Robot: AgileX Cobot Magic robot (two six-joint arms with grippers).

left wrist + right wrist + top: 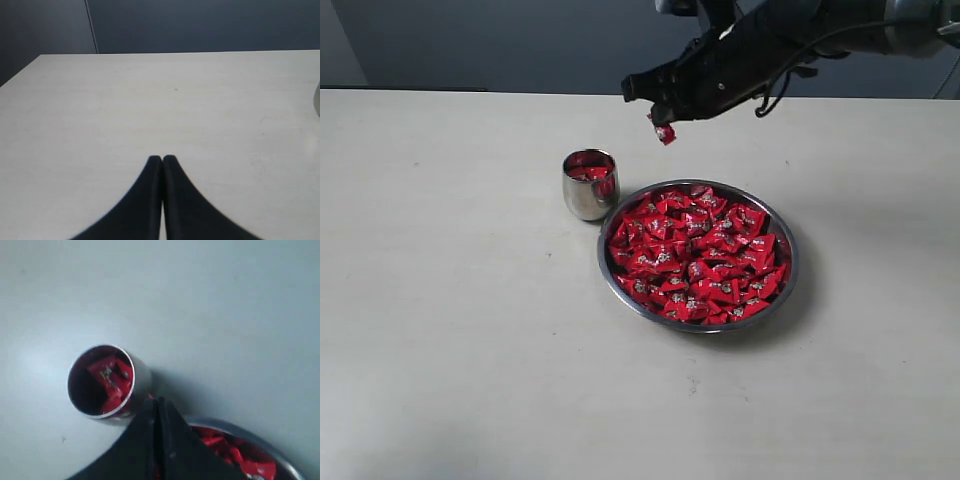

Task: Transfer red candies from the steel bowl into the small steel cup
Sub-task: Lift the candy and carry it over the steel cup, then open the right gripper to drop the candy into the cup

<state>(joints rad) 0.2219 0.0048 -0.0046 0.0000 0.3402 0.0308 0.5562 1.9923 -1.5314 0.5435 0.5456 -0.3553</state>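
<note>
The steel bowl (790, 262) holds a heap of red candies (695, 255). To its left stands the small steel cup (582, 196) with a few red candies (107, 377) inside. My right gripper (661, 118) hangs high above the table, behind the bowl and to the right of the cup, shut on one red candy (666, 133) that dangles below its tips. In the right wrist view the shut gripper (156, 401) shows above the cup (143, 373) and the bowl's rim (225, 424). My left gripper (162, 159) is shut and empty over bare table.
The pale table (450, 330) spreads wide to the left and in front of the bowl. A dark wall (500, 40) runs behind its far edge. The right arm (790, 40) reaches in from the upper right.
</note>
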